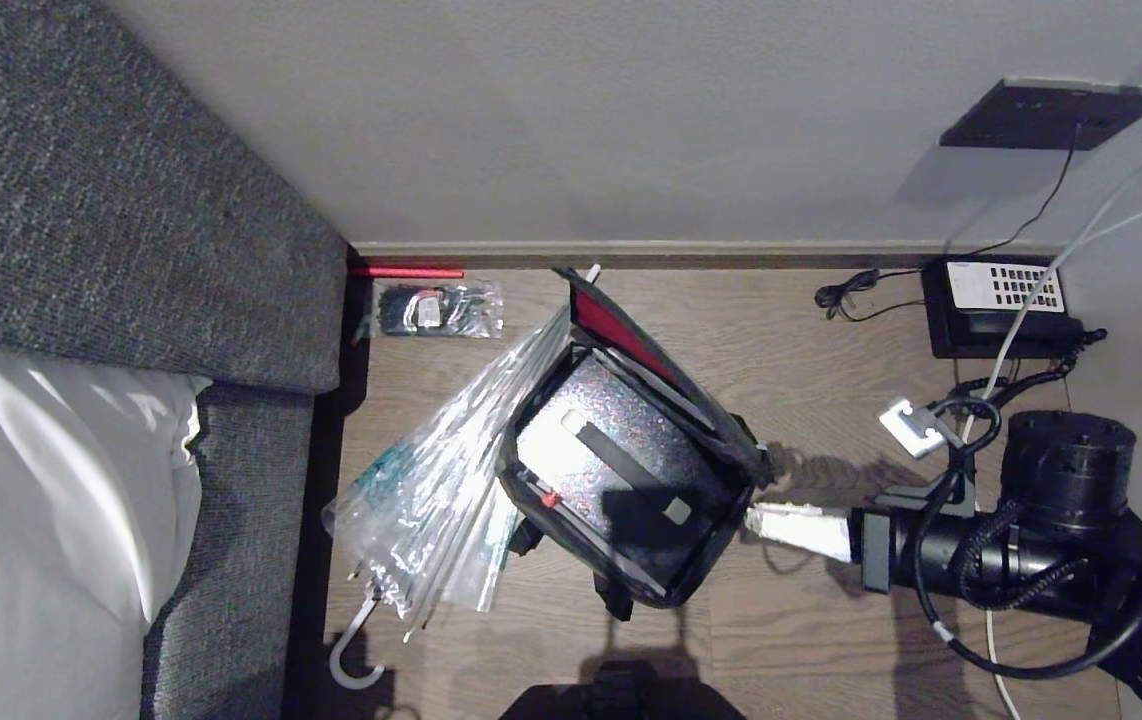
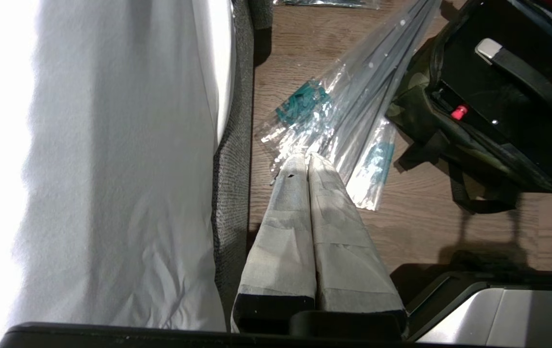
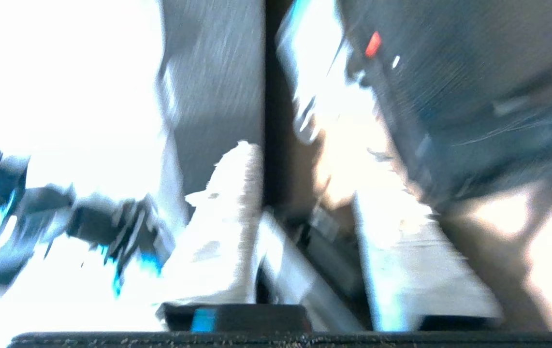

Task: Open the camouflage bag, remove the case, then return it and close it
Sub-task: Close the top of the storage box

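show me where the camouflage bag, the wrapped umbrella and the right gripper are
camouflage bag (image 1: 731, 500), head view, on its black rim at the side nearest the gripper
wrapped umbrella (image 1: 431, 490), head view, on the clear plastic wrap mid-length
right gripper (image 1: 753, 521), head view, at the tips of its white-taped fingers beside the bag

- I am in a bedroom, most likely a hotel room; a bed with white linen (image 1: 41, 520) fills my left side
- A grey woven headboard (image 1: 111, 190) rises behind that linen and meets a plain pale wall (image 1: 581, 110)
- Under me runs a wood-grain surface (image 1: 801, 330) — the floor beside the bed, ending at a strip along the wall
- On it sits a black desk telephone (image 1: 1001, 305) with a white keypad and a curled cord; that is what suggests guest lodging
- A dark wall plate (image 1: 1051, 115) has cables coming from it
- A plastic-wrapped umbrella (image 1: 441, 480) and a small sealed packet (image 1: 441, 310) lie about — traveller's clutter
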